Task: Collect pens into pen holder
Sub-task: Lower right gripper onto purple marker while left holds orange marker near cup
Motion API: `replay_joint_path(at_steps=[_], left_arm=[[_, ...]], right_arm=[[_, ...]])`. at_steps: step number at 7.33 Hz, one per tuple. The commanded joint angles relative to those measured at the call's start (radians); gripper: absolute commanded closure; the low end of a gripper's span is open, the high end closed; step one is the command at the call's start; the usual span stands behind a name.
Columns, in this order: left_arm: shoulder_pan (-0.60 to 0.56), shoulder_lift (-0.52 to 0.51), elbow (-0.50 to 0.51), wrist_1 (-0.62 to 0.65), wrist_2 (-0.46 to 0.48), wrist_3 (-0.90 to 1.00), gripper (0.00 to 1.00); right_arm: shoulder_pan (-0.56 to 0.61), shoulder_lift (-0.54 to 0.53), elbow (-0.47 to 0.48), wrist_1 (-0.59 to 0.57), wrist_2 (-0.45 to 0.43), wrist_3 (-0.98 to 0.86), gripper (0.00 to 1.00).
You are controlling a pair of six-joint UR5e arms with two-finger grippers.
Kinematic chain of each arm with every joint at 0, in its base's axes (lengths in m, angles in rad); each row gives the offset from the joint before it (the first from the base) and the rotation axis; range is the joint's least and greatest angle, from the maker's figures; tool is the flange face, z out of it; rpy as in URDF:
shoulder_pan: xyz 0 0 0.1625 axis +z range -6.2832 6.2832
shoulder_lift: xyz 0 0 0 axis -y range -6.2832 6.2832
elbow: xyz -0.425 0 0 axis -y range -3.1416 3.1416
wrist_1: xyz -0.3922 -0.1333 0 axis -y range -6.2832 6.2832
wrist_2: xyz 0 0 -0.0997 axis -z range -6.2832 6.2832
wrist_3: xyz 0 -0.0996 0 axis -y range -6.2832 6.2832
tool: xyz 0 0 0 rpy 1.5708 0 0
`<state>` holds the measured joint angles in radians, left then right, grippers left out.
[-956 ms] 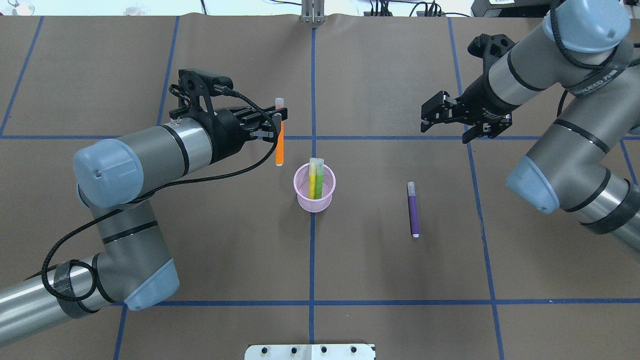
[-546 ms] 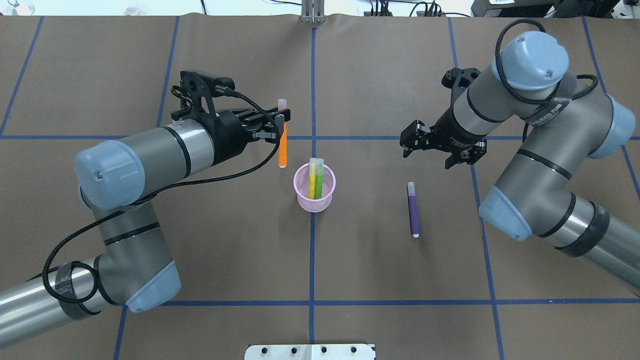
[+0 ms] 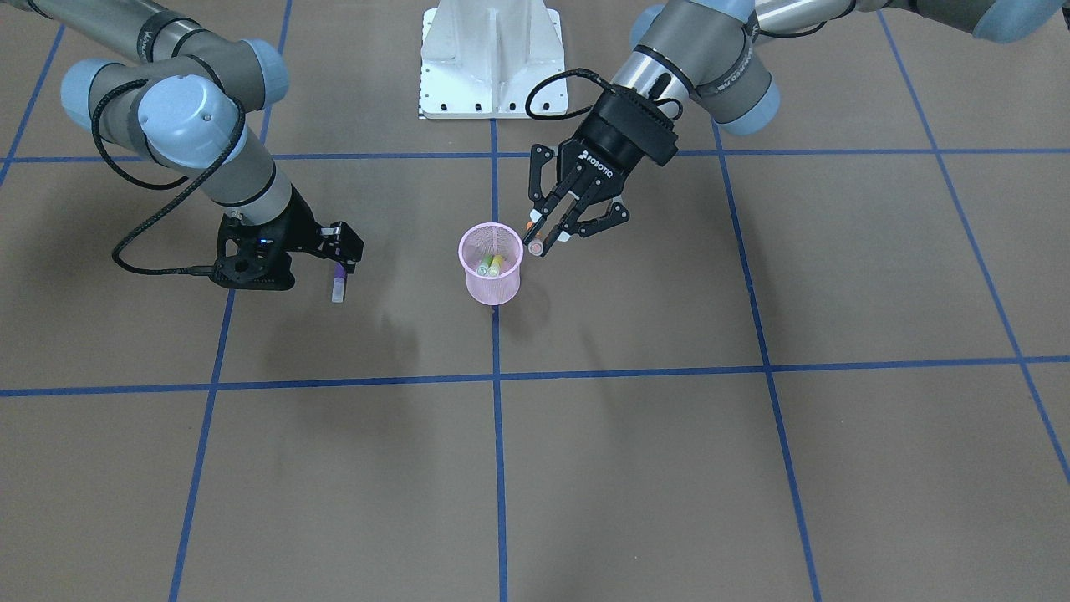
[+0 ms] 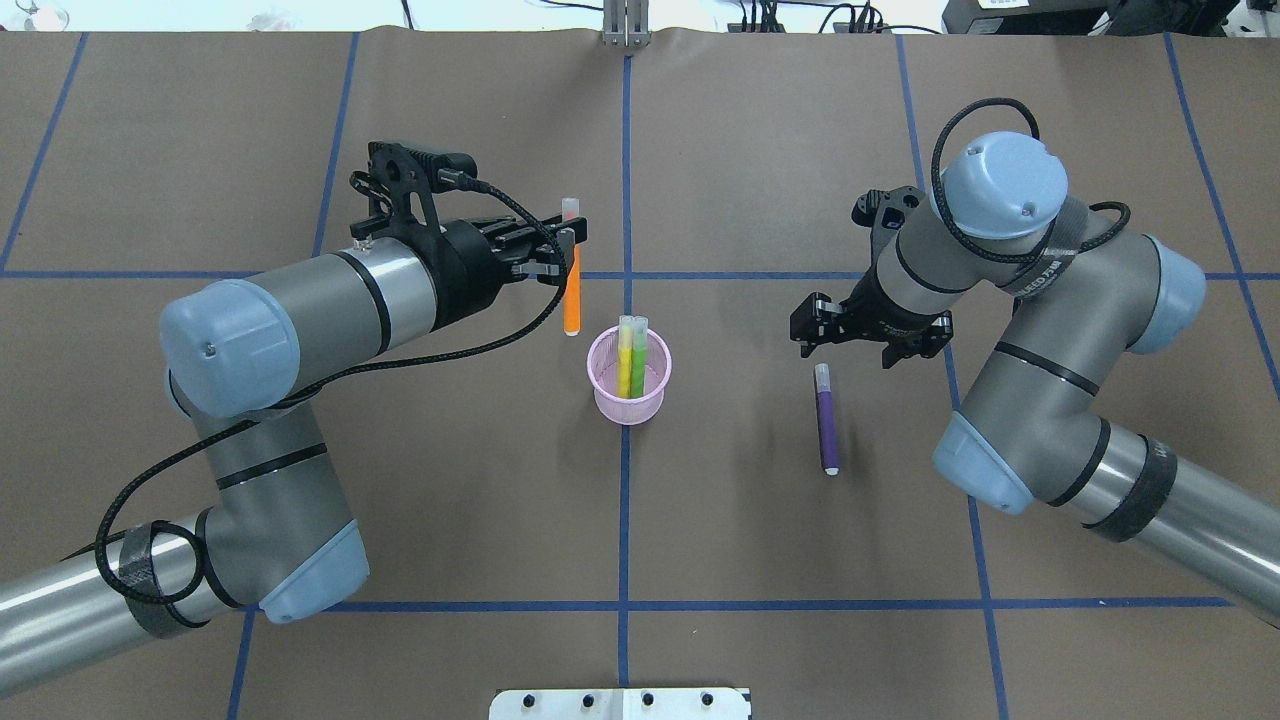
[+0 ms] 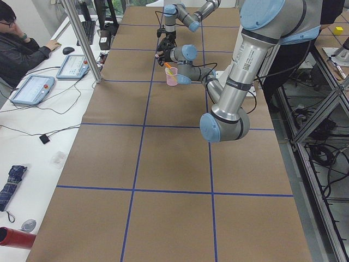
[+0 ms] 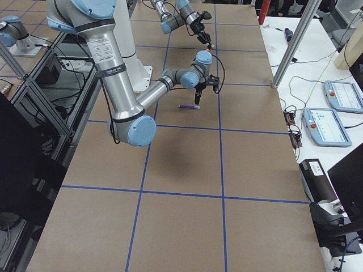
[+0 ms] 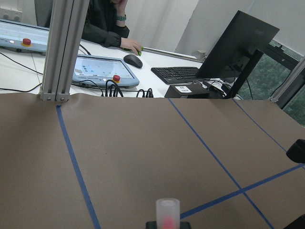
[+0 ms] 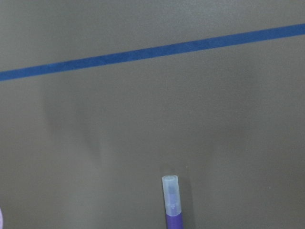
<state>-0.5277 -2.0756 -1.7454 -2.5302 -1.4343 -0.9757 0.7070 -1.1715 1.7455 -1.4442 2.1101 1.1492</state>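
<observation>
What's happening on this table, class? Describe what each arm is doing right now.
Two arms are collecting pens into a pink pen holder, which already has a green pen and a yellow pen standing in it. The left gripper holds an orange pen lifted beside the holder, not yet in it. The right gripper hovers open above the cap end of a purple pen lying on the table.

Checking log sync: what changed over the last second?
Right gripper swung in and now hangs open by the cap end of the purple pen. Left gripper, shut on the orange pen, edged toward the cup. Purple pen, cup and its two pens stayed put.
</observation>
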Motion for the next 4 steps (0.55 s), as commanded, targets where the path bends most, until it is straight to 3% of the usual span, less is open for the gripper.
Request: replay_joint_path(at_steps=[1,4], left_arm=[[0.000,-0.001,0.004,0.001,0.000,-0.001,1.00],[0.002,-0.003,0.007,0.001,0.000,-0.003,1.00]], right_arm=[[-0.021,0.001,-0.032,0.001,-0.002,-0.026,0.02],[-0.066,0.003,-0.066,0.002,-0.010,-0.051,0.04]])
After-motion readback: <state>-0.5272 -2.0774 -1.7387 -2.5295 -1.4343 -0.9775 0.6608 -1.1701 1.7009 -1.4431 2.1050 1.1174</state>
